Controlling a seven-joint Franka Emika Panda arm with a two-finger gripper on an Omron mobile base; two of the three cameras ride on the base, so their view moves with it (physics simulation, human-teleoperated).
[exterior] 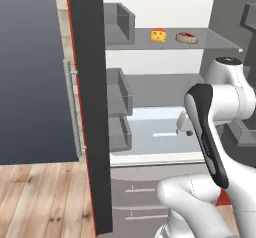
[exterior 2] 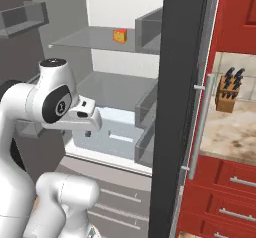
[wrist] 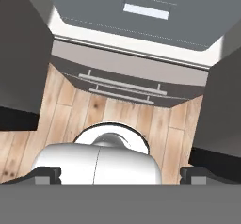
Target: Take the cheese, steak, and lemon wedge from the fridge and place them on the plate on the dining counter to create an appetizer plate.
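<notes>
In the right base view we see the fridge (exterior 2: 125, 89) door edge hiding the steak (exterior: 186, 37), which lies beside the cheese (exterior: 158, 35) on the upper shelf (exterior: 200, 44). We cannot make out a lemon wedge. The folded arm holds the end effector (wrist: 120, 173) downward at drawer height, fingertips (wrist: 47, 175) spread wide, empty.

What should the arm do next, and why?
Probably lift the gripper toward the upper shelf: the fridge stands open, the cheese and steak sit there, and the open gripper hangs well below them, facing down, holding nothing.
</notes>
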